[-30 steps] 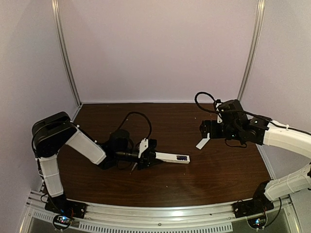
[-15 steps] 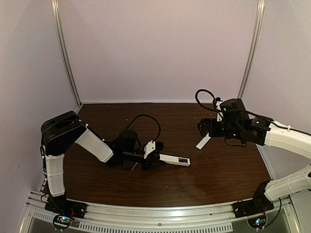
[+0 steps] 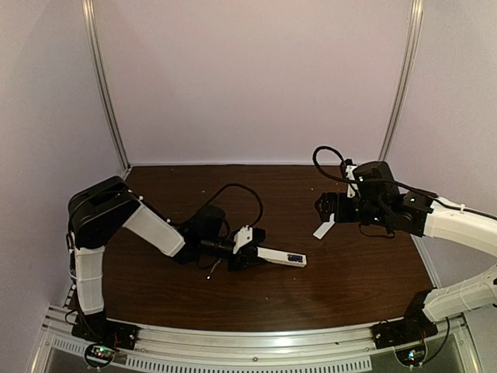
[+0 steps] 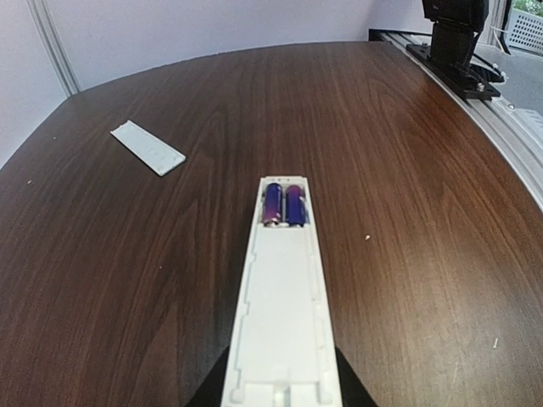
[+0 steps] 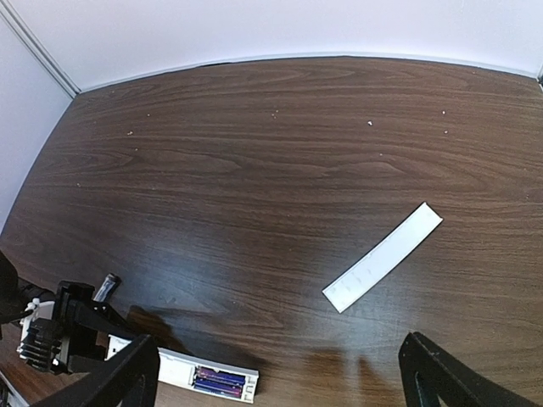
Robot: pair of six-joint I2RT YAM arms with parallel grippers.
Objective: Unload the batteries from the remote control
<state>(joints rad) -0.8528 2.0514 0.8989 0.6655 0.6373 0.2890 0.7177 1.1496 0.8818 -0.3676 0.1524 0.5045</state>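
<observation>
The remote control is a slim white bar held low over the brown table, its back face up. Two purple batteries lie side by side in the open recess at its far end. My left gripper is shut on the remote's near end. In the left wrist view the remote control runs away from my left gripper, with the batteries at its tip. My right gripper hangs open above the table's right side. Its wrist view shows the remote control and batteries below my right gripper.
A thin flat white strip lies on the table under the right gripper, also the strip and the strip. A small silvery screwdriver lies beside the left wrist. The right arm's base stands at the table edge.
My left arm has pushed forward and rightward, carrying the remote control a little to the right. The right gripper has stayed open, nearly in place.
</observation>
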